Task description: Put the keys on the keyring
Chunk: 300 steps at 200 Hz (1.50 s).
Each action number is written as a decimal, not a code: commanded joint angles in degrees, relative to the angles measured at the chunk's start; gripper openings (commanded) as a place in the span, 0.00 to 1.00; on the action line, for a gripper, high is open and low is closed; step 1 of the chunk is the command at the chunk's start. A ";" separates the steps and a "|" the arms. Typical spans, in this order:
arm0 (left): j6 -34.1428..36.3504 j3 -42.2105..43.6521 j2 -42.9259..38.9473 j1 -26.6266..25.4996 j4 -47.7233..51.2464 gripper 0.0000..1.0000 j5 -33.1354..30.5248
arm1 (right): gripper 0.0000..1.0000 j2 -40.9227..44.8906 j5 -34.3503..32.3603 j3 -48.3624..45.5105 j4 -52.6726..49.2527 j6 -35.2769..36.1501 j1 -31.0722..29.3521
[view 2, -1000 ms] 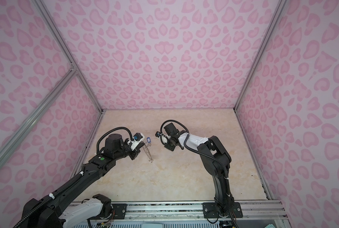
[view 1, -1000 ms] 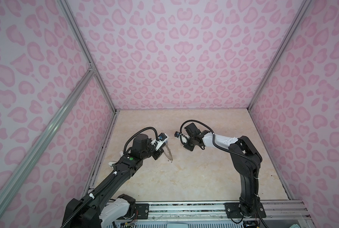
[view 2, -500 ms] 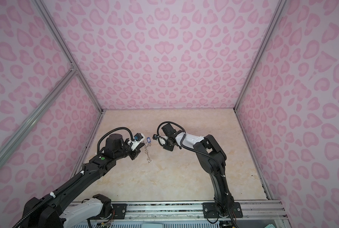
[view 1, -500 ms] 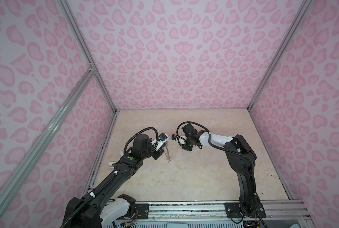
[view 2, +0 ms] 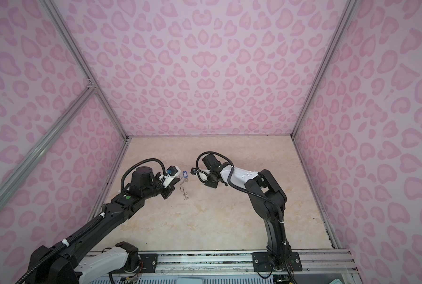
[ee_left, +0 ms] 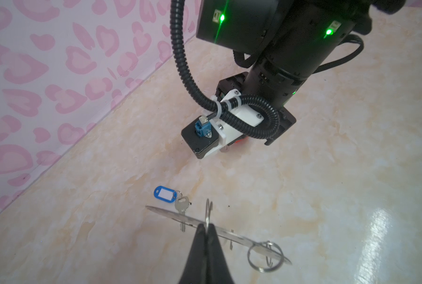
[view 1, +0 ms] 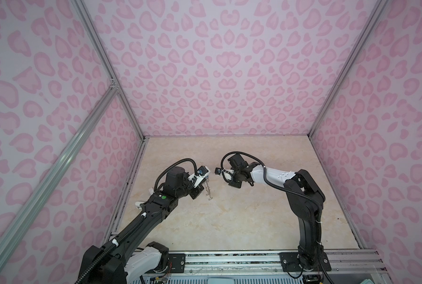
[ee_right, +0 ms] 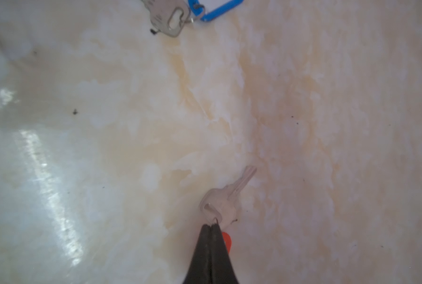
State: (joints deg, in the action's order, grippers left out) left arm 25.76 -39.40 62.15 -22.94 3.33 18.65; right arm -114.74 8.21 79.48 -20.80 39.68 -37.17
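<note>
Grey keyring, pinched edge-on above the table by the closed left hand, could twist in that thin grip, while beyond the blue key lying loose the closed right hand holds the orange key only by its small ring, so it may slip.

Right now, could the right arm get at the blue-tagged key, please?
Probably yes for reach: the blue-tagged key lies just ahead of the right gripper, nothing between. But that gripper is shut on the orange-tagged key, so it could not grasp another.
</note>
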 commanded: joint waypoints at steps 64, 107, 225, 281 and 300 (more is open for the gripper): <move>-0.18 -0.25 -0.62 0.09 -1.38 0.03 2.25 | 0.00 4.79 14.00 -3.37 -4.21 -0.94 2.48; -0.10 0.01 -1.15 0.06 -1.46 0.03 3.89 | 0.00 9.48 22.45 -8.12 0.04 -4.74 4.44; 2.55 -0.41 -1.97 -6.43 -3.37 0.03 1.68 | 0.00 27.07 39.44 -19.79 8.80 -13.13 3.45; 1.51 -0.50 -1.07 -10.61 -4.54 0.03 -0.91 | 0.00 33.22 42.17 -30.86 31.63 -21.94 0.28; 1.40 -0.58 -0.72 -11.14 -4.31 0.03 -0.71 | 0.00 33.53 42.37 -32.88 35.81 -23.97 0.25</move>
State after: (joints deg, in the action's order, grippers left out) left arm 27.57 -39.46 61.10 -33.54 1.63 17.98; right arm -81.54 49.17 48.75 3.42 21.02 -36.69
